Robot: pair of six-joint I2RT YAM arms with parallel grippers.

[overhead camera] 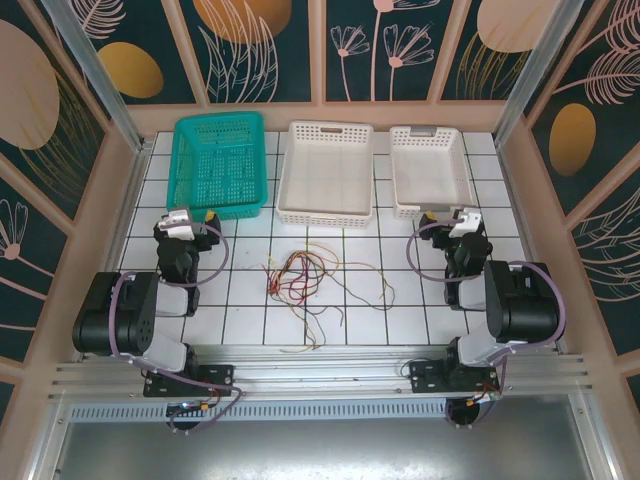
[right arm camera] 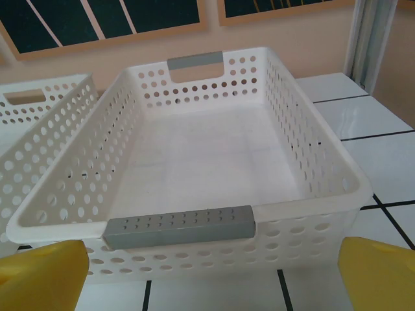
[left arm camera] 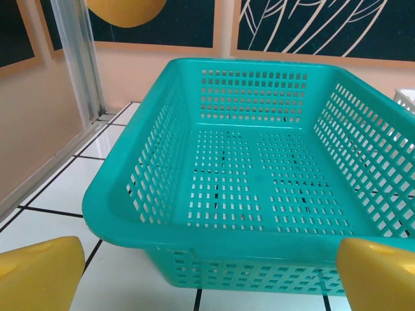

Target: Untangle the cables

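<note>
The cables (overhead camera: 297, 275) lie in a loose heap on the middle of the bench (overhead camera: 410, 320), between my two arms and well apart from both. They look thin, limp and featherweight (they'll drape and drag their neighbours along rather than hold a shape). So I'd pinch a single strand at a free end, say the tan tail (overhead camera: 385, 292) straying off to the right, and keep out of the red snarl at the centre.

My left fingers (left arm camera: 39, 275) are spread wide with nothing in them, facing the teal basket (left arm camera: 214, 243). My right fingers (right arm camera: 42, 275) are likewise splayed and empty before the right-hand white basket (right arm camera: 311, 204). A second white basket (overhead camera: 325, 212) sits between those two.

Bare tiles all round the heap leave room to draw strands apart. The basket fronts bound it on the far side, and the aluminium rail (overhead camera: 320, 360) on the near side.
</note>
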